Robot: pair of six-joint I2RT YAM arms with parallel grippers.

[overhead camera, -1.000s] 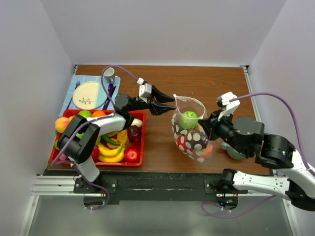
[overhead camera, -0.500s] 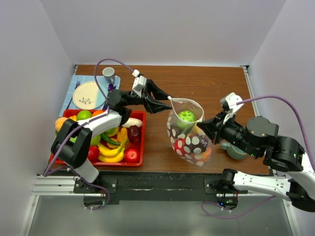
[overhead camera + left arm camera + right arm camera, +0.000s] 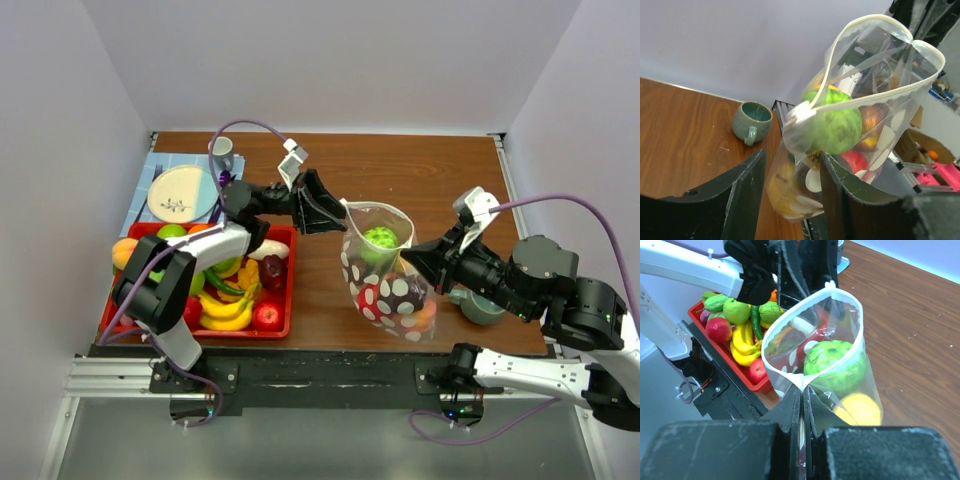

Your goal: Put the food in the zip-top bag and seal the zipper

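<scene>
The zip-top bag (image 3: 385,275), clear with white dots, hangs with its mouth open upward. It holds a green fruit (image 3: 378,238), a dark plum (image 3: 407,290) and red and orange-yellow pieces. My right gripper (image 3: 410,260) is shut on the bag's right mouth corner (image 3: 802,386). The zipper (image 3: 858,315) forms an open loop. My left gripper (image 3: 335,210) is open at the bag's left corner (image 3: 797,117). In the left wrist view the bag's lower part (image 3: 790,185) shows between the fingers (image 3: 742,195). More food lies in the red tray (image 3: 290,300).
The tray at the left holds bananas (image 3: 225,310), red apples (image 3: 266,316), a peach (image 3: 126,250) and greens. A plate (image 3: 180,193) and a cup (image 3: 221,150) stand on a blue mat at the back left. A green mug (image 3: 478,308) sits right of the bag, under the right arm.
My left gripper has risen slightly at the bag's left corner and turned, still open. The bag has risen and its mouth has spread wider. The right arm has risen slightly.
</scene>
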